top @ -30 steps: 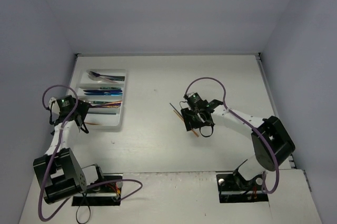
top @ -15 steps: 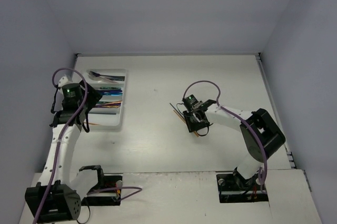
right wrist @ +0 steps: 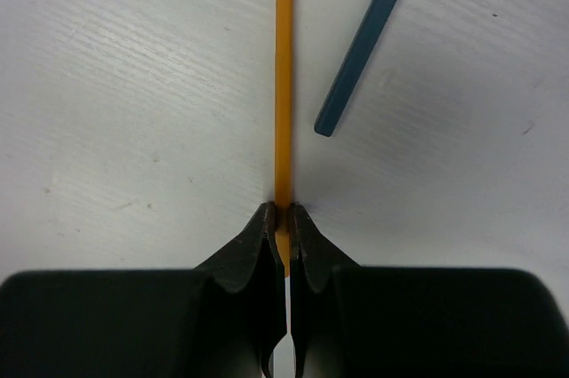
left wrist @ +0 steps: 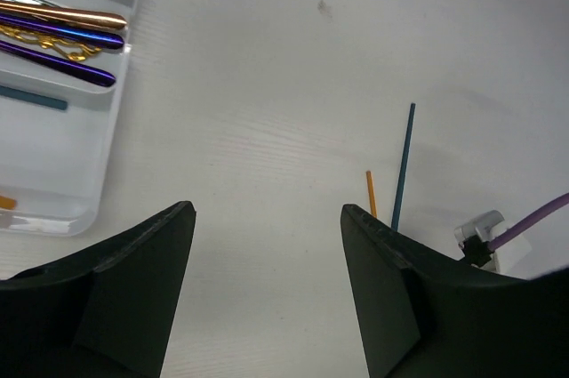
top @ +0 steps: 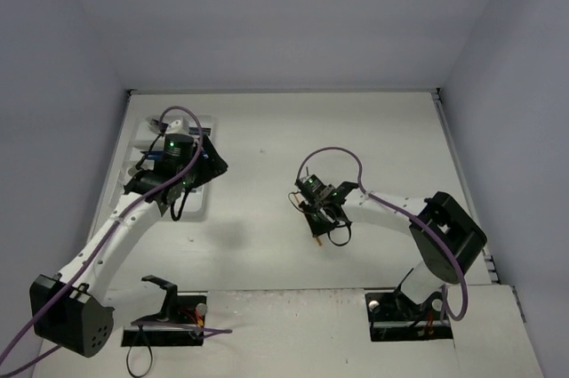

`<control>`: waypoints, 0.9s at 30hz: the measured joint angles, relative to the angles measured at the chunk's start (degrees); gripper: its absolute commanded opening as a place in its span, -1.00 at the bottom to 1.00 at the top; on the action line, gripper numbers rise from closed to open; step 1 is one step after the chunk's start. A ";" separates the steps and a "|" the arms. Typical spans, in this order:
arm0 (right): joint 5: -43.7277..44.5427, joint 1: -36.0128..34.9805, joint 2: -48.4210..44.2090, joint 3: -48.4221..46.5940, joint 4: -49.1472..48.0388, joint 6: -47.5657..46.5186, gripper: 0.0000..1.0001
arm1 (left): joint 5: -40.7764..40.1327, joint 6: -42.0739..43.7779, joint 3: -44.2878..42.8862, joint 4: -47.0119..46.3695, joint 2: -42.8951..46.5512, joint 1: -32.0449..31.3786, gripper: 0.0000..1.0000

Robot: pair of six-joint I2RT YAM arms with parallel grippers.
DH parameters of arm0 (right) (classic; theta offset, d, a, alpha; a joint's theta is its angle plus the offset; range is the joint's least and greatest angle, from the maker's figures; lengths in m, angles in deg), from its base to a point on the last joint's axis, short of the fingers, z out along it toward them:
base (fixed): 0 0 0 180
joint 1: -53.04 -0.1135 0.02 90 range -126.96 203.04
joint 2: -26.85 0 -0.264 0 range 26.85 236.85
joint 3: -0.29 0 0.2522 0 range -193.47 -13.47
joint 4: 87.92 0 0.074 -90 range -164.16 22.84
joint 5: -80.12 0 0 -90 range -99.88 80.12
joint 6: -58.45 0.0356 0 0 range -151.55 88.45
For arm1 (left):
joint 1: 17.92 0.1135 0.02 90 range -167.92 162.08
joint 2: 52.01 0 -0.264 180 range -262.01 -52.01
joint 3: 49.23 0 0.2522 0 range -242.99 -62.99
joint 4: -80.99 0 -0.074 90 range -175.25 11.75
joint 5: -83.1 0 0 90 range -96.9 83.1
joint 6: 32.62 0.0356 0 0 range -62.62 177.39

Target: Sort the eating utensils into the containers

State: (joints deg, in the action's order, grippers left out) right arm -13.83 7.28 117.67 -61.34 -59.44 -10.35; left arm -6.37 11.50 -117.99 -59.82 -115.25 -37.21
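Orange in colour, a thin stick (right wrist: 284, 84) is pinched by the right claw (right wrist: 283, 222). The claw is squeezed tight on one end of it. The rest of the stick lies flat on the white table (right wrist: 133, 84). A teal stick (right wrist: 366, 44) lies just beside it, not touching, and slants away.

The job now looks like lifting the thin stick and taking it to the tray. Since the claw holds only the end, the long part may dip or swing. It would be best to lift slowly and straight up, so the teal stick does not get bumped. Then the stick should be kept level and laid along a slot, not across it.

Farther away and to the left, the left claw (left wrist: 265, 218) hangs open over the table with nothing in it. It is near the white tray (left wrist: 98, 191). A purple utensil (left wrist: 62, 64) and a gold utensil (left wrist: 80, 15) lie in the tray's long slots.
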 measured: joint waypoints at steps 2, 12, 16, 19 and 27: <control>-0.18 -0.40 -0.03 -0.05 0.05 0.04 -1.00 | -0.06 -0.37 -0.70 -0.40 -1.58 -2.60 0.29; -1.15 -0.62 -5.93 -5.98 3.20 -0.89 -1.00 | 3.25 -3.12 -1.71 -9.86 -10.66 -13.48 0.27; -1.87 -0.82 -10.38 -11.17 2.15 -1.78 -1.00 | 5.43 -4.77 -2.33 -14.66 -15.61 -17.09 0.23; -2.50 -0.82 -11.76 -12.52 2.16 -2.24 -1.00 | 6.05 -5.29 -4.43 -16.46 -18.85 -18.48 0.20; -3.61 -0.84 -12.04 -12.57 2.97 -3.21 -1.00 | 6.69 -5.49 -9.54 -19.97 -22.91 -20.35 0.01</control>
State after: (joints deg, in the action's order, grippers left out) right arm -17.43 6.45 105.63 -73.91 -56.47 -13.56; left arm 0.32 6.01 -127.53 -79.79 -138.15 -57.56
